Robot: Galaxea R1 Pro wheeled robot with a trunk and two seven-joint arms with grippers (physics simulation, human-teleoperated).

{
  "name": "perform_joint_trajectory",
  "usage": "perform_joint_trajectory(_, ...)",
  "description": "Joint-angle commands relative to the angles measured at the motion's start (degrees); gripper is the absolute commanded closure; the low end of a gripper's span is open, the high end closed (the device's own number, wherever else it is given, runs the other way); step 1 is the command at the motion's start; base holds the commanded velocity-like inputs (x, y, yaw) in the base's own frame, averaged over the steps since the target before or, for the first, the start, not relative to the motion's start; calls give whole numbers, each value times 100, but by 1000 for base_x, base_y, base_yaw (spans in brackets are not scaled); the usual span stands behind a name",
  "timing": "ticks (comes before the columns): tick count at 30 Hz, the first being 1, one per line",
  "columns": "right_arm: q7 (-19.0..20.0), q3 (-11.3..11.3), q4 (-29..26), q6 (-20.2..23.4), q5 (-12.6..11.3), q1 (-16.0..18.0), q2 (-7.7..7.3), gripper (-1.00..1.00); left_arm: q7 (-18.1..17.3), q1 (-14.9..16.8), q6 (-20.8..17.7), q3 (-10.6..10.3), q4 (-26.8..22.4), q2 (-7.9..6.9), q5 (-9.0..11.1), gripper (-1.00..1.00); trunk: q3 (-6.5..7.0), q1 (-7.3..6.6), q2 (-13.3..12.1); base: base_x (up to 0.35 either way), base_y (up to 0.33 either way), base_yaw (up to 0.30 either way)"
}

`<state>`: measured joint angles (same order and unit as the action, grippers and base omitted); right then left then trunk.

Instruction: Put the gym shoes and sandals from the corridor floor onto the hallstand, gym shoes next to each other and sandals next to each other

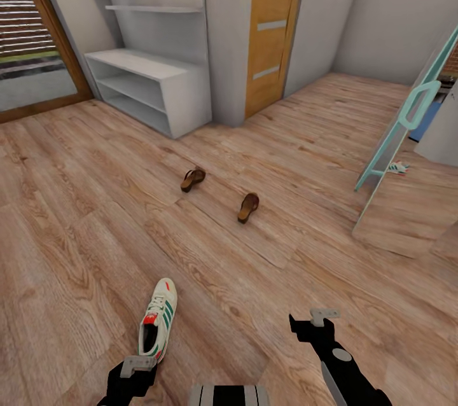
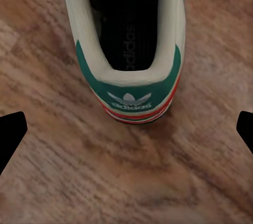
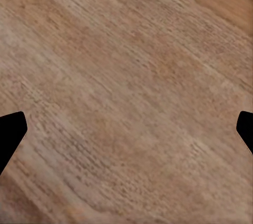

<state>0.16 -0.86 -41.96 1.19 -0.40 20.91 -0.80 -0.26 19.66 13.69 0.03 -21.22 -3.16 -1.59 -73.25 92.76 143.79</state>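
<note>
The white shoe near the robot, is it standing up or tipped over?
Standing up. The white gym shoe rests sole-down on the floor, its opening facing up.

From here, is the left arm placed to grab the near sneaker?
Probably yes: the left claw is open above the floor just behind the sneaker's heel, with nothing between them.

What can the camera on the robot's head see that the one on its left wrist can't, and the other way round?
Head view: the two sandals lying apart on the floor, the hallstand, a second sneaker far right, and the right tool.

Left wrist view: the shoe's dark inside and its heel logo.

Both: the near gym shoe on wood planks, close to the open left tool.
</note>
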Motion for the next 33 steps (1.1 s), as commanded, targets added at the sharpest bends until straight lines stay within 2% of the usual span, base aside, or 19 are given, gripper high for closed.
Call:
perform_joint_trajectory(1, 2, -3, -5, 13, -4, 1, 0, -100, 1, 2, 18, 3, 4, -1, -17, -100, -4, -1, 1, 124, 0, 0)
perform_joint_trajectory(8, 2, -2, -5, 13, -4, 1, 0, -100, 8, 2, 19, 5, 4, -1, -17, -100, -4, -1, 1, 216, 0, 0)
perform_joint_trajectory(33, 2, -6, -5, 13, -4, 1, 0, -100, 8, 2, 18, 2, 4, -1, -17, -100, -4, -1, 1, 59, 0, 0)
